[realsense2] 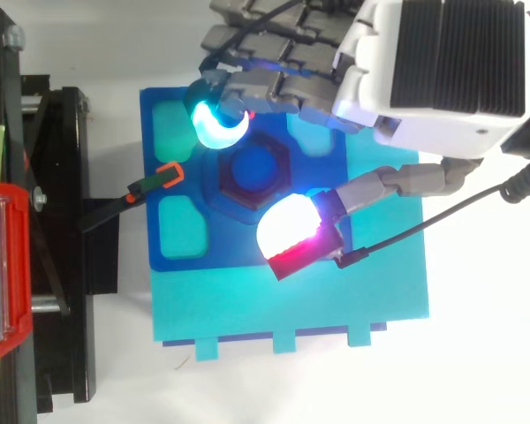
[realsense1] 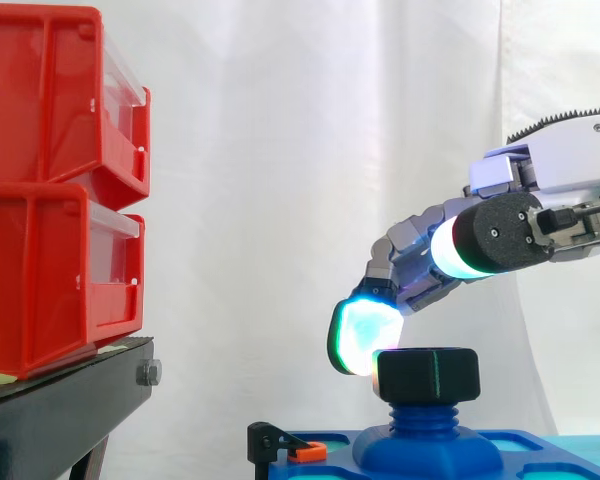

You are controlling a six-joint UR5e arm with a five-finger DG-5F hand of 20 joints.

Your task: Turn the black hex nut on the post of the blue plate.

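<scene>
White curtain backs the work, with red bins [realsense1: 50, 190] stacked on a black stand [realsense1: 60, 410] at the left. To the right, the blue plate [realsense2: 221, 253] lies on a teal sheet [realsense2: 380, 291]. A black clamp [realsense2: 128, 199] with an orange tip pins its left edge, likely so it cannot spin with the nut. Its post [realsense1: 427, 420] stands upright with the black hex nut [realsense1: 427, 375] on top. The hand [realsense1: 570, 150] reaches in from the right, released: one bent finger sets its cyan pad [realsense1: 360, 335] against the nut's left side. The thumb pad [realsense2: 287, 231] is raised above the nut, so nothing is pinched yet. Bringing the thumb down onto the opposite side looks like the next need
</scene>
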